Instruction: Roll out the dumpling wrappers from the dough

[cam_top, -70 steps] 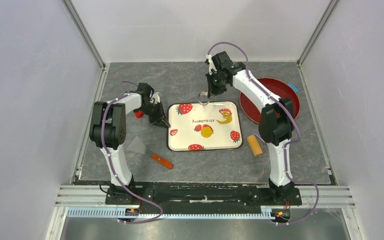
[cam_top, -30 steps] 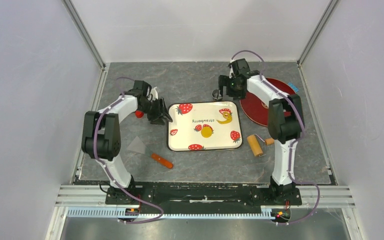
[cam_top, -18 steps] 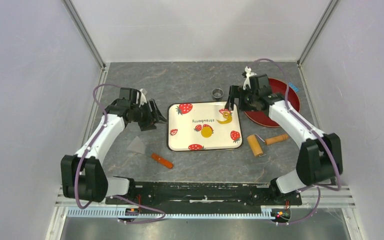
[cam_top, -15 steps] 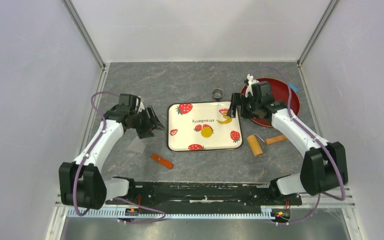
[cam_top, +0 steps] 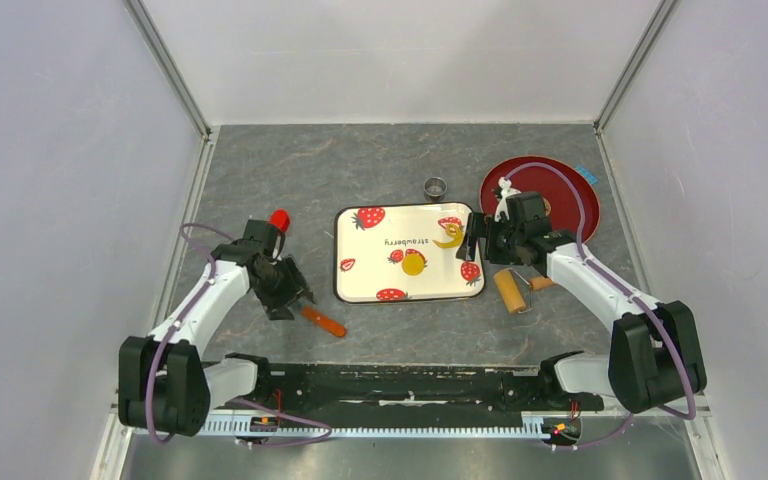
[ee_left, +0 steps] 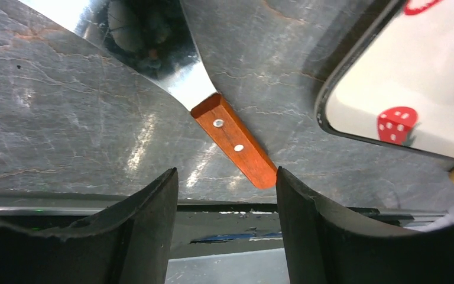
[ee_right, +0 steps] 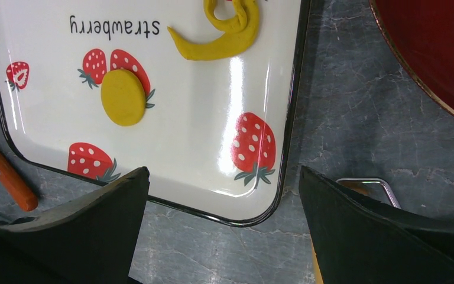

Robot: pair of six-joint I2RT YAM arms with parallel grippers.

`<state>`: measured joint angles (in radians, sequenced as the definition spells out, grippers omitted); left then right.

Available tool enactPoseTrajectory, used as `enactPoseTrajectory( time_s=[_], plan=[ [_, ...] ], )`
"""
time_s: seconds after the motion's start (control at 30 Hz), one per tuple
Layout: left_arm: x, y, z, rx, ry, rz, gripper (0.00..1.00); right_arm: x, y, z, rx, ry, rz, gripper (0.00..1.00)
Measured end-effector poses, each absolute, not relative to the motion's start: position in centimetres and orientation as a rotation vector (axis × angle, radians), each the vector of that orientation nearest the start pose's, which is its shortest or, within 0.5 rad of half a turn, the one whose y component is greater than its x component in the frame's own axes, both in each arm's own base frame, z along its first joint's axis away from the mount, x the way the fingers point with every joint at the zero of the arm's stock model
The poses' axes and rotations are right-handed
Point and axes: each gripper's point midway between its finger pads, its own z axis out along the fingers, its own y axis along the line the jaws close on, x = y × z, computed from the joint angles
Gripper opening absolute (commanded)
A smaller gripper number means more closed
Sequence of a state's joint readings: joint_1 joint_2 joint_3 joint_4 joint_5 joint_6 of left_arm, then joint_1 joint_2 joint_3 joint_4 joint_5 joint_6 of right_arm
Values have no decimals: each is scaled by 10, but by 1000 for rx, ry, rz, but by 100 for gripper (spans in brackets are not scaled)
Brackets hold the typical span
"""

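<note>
We see the left gripper (ee_left: 224, 177) with its jaws partly open and empty, above the wooden-handled scraper (ee_left: 213, 118) near the worktop's near edge. The right gripper (ee_right: 223, 174) gapes wider, holding nothing, over the tray (ee_right: 201, 154) at its near right corner. The round dumpling wrapper (ee_right: 123, 97) lies mid-tray, slightly toward the near edge; the crescent dough (ee_right: 219, 38) lies by the far right corner.
</note>
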<state>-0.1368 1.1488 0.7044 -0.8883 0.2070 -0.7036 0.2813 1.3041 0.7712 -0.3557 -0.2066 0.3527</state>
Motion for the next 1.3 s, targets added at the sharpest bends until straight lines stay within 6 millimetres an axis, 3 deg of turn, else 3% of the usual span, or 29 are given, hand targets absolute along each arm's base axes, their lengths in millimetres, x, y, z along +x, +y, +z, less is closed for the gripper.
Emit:
enactPoseTrajectory(
  time_s=[0.33, 0.9, 0.97, 1.13, 1.3],
  plan=[
    [156, -91, 20, -784, 3049, -223, 60, 291, 144, 85, -25, 2476, 585, 98],
    [168, -100, 12, -833, 3045, -219, 58, 292, 154, 68, -99, 2503, 648, 98],
    [168, -100, 11, -834, 3046, -214, 54, 292, 155, 66, -104, 2506, 650, 98],
    [164, -94, 8, -848, 3083, -144, 20, 291, 155, 65, -110, 2508, 655, 98],
    [164, -91, 9, -823, 3101, -95, 11, 290, 156, 65, -119, 2506, 662, 98]
  ],
)
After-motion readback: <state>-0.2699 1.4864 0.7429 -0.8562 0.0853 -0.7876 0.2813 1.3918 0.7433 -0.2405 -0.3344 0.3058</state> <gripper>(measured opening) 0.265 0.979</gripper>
